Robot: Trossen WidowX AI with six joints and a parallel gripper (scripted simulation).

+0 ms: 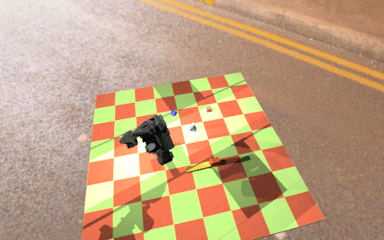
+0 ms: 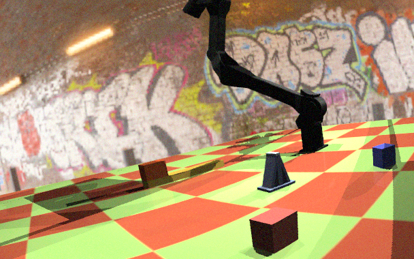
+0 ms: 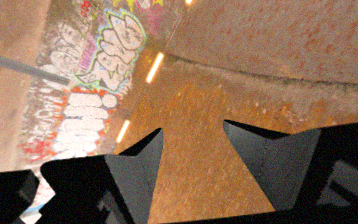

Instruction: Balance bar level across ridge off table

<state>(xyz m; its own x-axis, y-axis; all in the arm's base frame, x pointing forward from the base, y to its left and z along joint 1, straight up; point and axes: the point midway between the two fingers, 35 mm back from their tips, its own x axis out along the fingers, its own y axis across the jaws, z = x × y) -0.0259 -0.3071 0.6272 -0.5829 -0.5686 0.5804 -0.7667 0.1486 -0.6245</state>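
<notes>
The bar (image 1: 199, 167) (image 2: 197, 170) is yellow, with an orange block (image 1: 215, 161) (image 2: 154, 174) at one end. It lies low on the checkered table (image 1: 186, 205) (image 2: 180, 215), apart from the ridge. The grey-blue ridge (image 1: 192, 128) (image 2: 272, 172) stands upright on its flat base with nothing on top. My gripper (image 3: 192, 127) is open and empty in the wrist view, pointing away from the table at the tunnel surroundings. It is high above the table; the exterior view cuts off the arm's top end, and the fingers are not clear in the top view.
A dark red cube (image 1: 209, 109) (image 2: 274, 232) and a blue cube (image 1: 174, 113) (image 2: 383, 157) stand on the table on the ridge's other side from the bar. The black arm (image 1: 164, 132) (image 2: 265, 85) rises from its base near the ridge. Dark shadows cross the table beside the bar.
</notes>
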